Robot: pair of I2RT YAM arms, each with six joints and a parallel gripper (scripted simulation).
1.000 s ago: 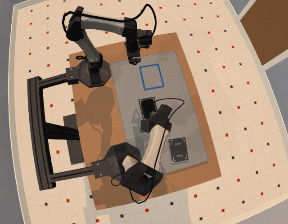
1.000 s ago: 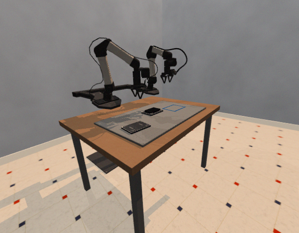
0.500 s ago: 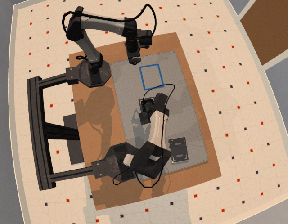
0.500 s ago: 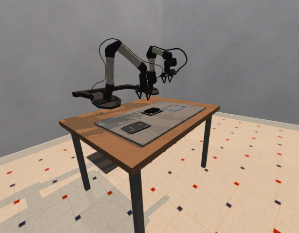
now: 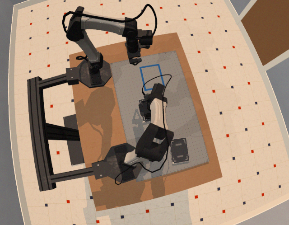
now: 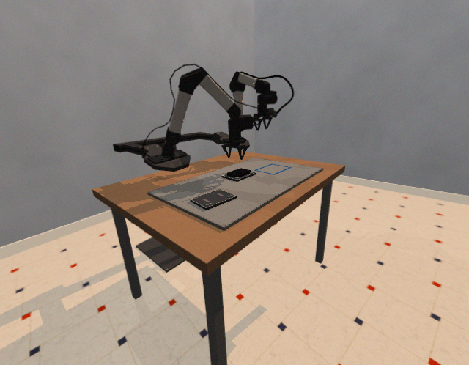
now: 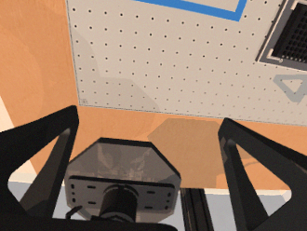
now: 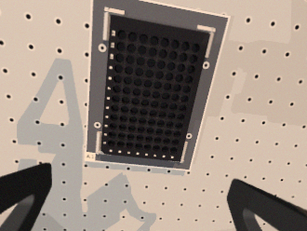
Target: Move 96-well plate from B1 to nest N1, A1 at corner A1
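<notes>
The black 96-well plate lies inside the corner locators of the middle nest. That nest's A1 label is at the lower left in the right wrist view; I cannot tell the plate's cut corner. The blue outline on the left holds nothing. The nest on the right is empty. My right gripper is open above the plate's area, touching nothing. My left gripper is open and high near the blue outline.
The grey perforated board lies on the wooden table. In the top view the right arm reaches across the board between the two nests and hides part of the plate. The left arm stands at the far side.
</notes>
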